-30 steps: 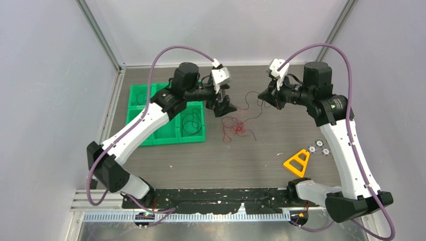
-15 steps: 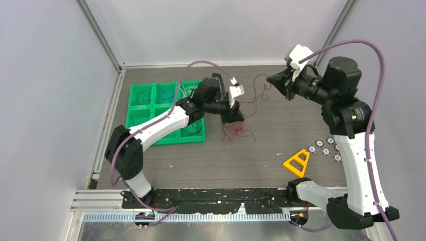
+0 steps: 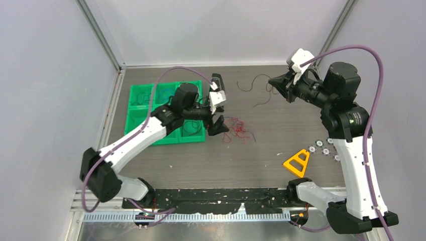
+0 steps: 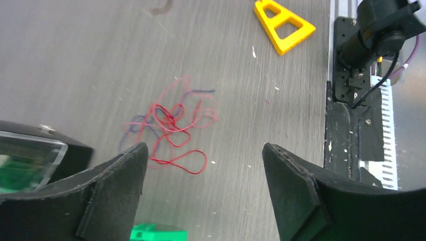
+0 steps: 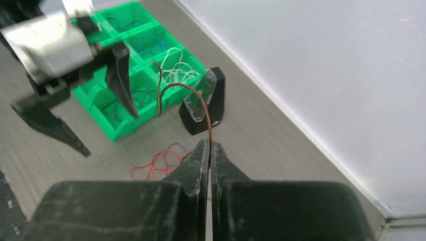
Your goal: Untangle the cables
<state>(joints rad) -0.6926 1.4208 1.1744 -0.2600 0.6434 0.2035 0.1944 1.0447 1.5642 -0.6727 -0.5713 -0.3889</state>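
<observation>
Cables [image 4: 171, 130] tangled flat, brown cable [image 5: 203, 104] arcing from right hand [image 5: 208, 146]

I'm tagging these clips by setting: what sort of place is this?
Probably a lab robot test cell: plain white walls on aluminium rails, a grey table, and a green sorting bin.

Top camera overlooks the whole desk [image 3: 201, 155]; left wrist faces down closely, right wrist slants leftward; all share the cables [image 4: 171, 120].
</observation>
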